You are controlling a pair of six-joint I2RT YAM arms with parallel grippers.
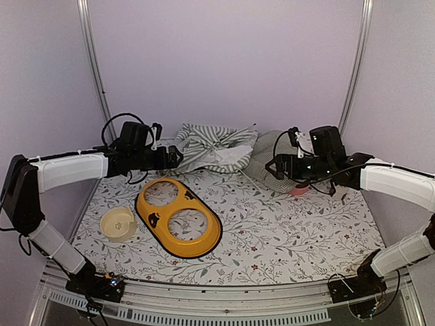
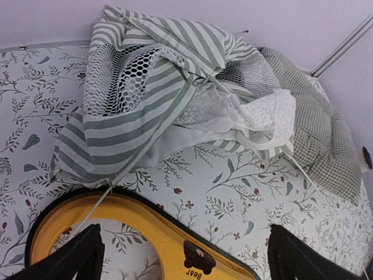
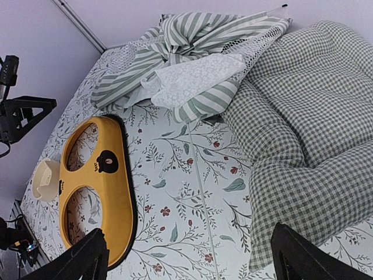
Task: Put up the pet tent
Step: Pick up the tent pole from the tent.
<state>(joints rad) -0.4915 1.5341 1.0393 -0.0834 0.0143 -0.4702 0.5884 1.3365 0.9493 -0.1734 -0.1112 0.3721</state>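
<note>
The left hand [image 1: 175, 157] and the right hand [image 1: 272, 167] are held wide open and empty, while the pet tent [image 1: 214, 149] is seen crumpled at the tabletop's [image 1: 272, 231] far edge, touching the green-checked cushion [image 1: 262, 166].

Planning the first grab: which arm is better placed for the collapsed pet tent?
Left, probably. The left gripper, open, sits at the edge of the pet tent, fabric and a white pole straight ahead. The right gripper, also open, hangs in front of the checked cushion, with open tablecloth between it and the tent.
</note>
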